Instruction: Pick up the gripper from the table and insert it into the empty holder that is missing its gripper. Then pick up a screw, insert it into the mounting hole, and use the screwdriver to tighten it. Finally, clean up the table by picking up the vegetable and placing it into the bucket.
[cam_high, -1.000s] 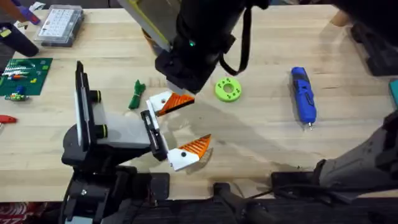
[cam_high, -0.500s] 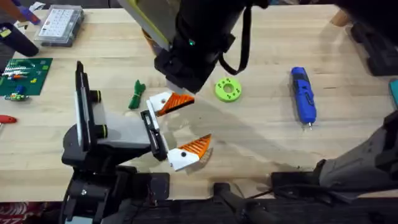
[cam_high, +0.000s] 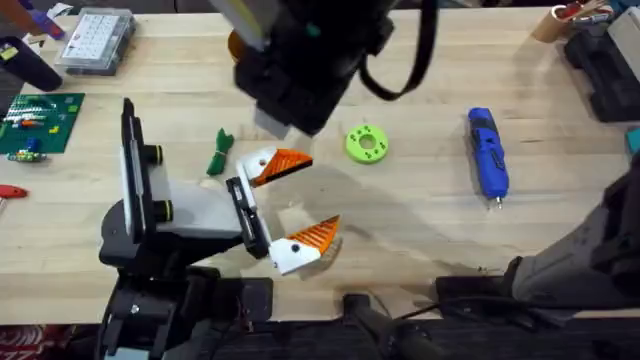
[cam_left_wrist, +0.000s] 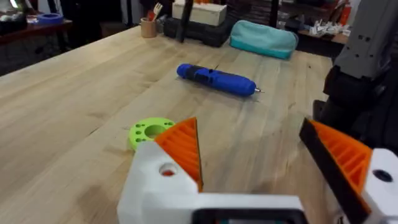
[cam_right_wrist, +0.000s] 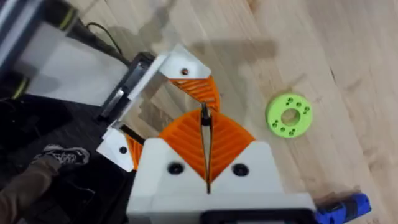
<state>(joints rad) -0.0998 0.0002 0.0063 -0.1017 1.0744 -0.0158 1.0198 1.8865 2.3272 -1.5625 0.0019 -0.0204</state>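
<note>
My left gripper (cam_high: 295, 200) is held above the table, open, its white fingers with orange pads spread wide and nothing between them (cam_left_wrist: 261, 155). My right arm (cam_high: 300, 70) hangs large and dark above it. The right gripper (cam_right_wrist: 204, 118) is shut, with a thin dark screw (cam_right_wrist: 203, 115) pinched at its tips, directly over the left gripper's fingers (cam_right_wrist: 189, 84). The dark green vegetable (cam_high: 218, 152) lies just left of the left gripper. The blue screwdriver (cam_high: 488, 152) lies at the right (cam_left_wrist: 214, 79). A sliver of the yellow-orange bucket (cam_high: 233, 45) shows behind the right arm.
A lime-green ring (cam_high: 367, 144) lies between the grippers and the screwdriver. A clear compartment box (cam_high: 95, 40) and a green board (cam_high: 35, 120) sit at the far left. Black gear (cam_high: 605, 60) and a teal pouch (cam_left_wrist: 264, 38) stand at the far right.
The right arm has risen and shifted a little to the back left. The left arm and the things on the table have not moved.
</note>
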